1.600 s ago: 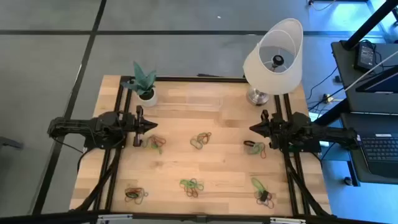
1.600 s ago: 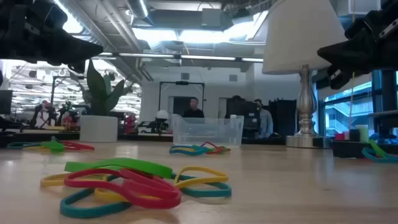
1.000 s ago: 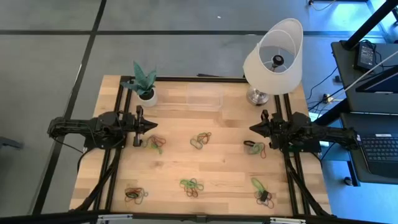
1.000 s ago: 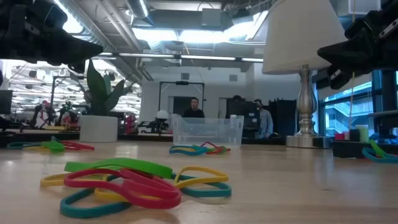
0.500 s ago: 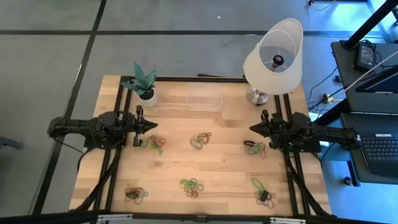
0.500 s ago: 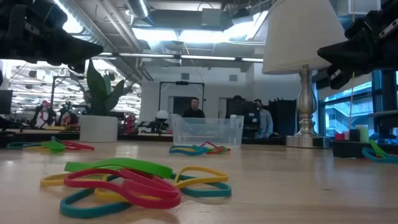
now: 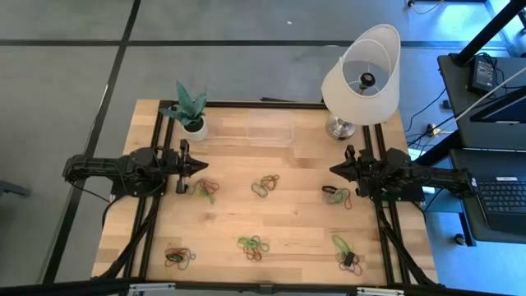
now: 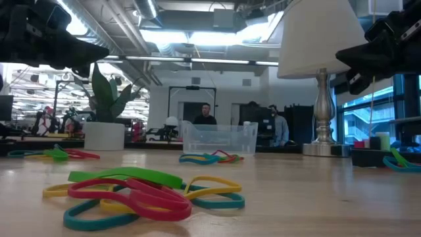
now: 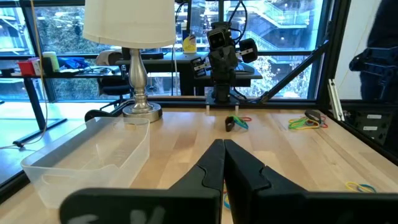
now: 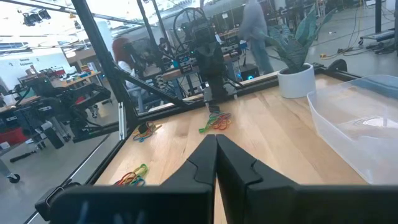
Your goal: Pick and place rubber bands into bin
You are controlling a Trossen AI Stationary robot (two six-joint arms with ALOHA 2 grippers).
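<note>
Several small clusters of coloured rubber bands lie flat on the wooden table: near the left [image 7: 203, 189], centre [image 7: 265, 186], right [image 7: 337, 196], and along the near edge [image 7: 178, 256], [image 7: 254, 245], [image 7: 348, 253]. The clear plastic bin [image 7: 270, 130] stands on the table near the far edge, between plant and lamp. My left gripper [image 7: 205, 167] hovers shut at the left side, above the left cluster. My right gripper [image 7: 332, 169] hovers shut at the right side, near the right cluster. Both point toward the table's middle and hold nothing.
A white lamp [image 7: 362, 70] stands at the far right corner, and a white pot with a green plant [image 7: 191, 111] at the far left. Black frame rails run along both sides. People show in the room behind the table in the low view.
</note>
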